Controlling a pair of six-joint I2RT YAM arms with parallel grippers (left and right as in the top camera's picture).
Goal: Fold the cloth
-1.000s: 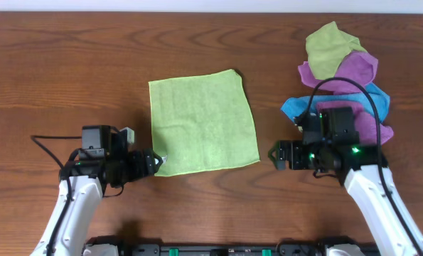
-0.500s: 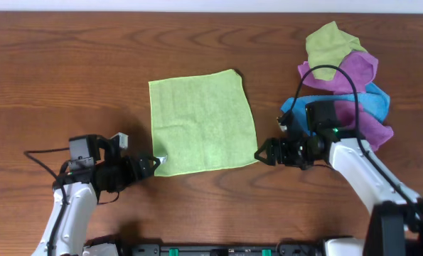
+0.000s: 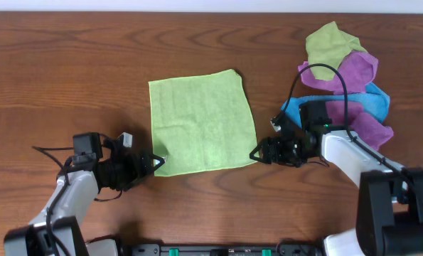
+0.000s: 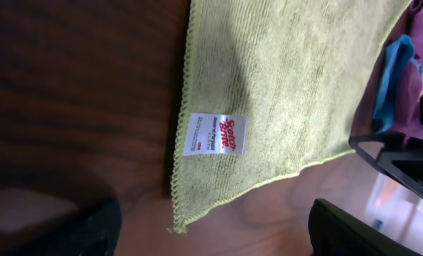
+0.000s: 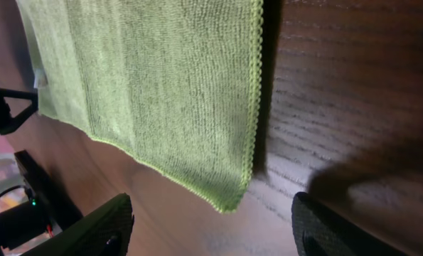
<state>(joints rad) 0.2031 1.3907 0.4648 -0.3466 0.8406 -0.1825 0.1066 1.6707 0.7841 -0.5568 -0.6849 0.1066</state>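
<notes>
A light green cloth (image 3: 201, 123) lies flat and unfolded on the wooden table. Its white label (image 4: 215, 134) sits near the front left corner. My left gripper (image 3: 154, 163) is open, low at that front left corner; in the left wrist view the corner tip (image 4: 177, 226) lies between its fingers. My right gripper (image 3: 257, 153) is open at the front right corner; in the right wrist view that corner (image 5: 229, 205) lies between its fingers. Neither gripper holds the cloth.
A heap of other cloths (image 3: 346, 78), yellow-green, purple and blue, lies at the back right, just behind my right arm. The wooden table (image 3: 69, 71) stretches bare to the left and behind the green cloth.
My right gripper has moved left to the cloth's front right corner. My left gripper has stayed at the front left corner, with the arm shifting slightly.
</notes>
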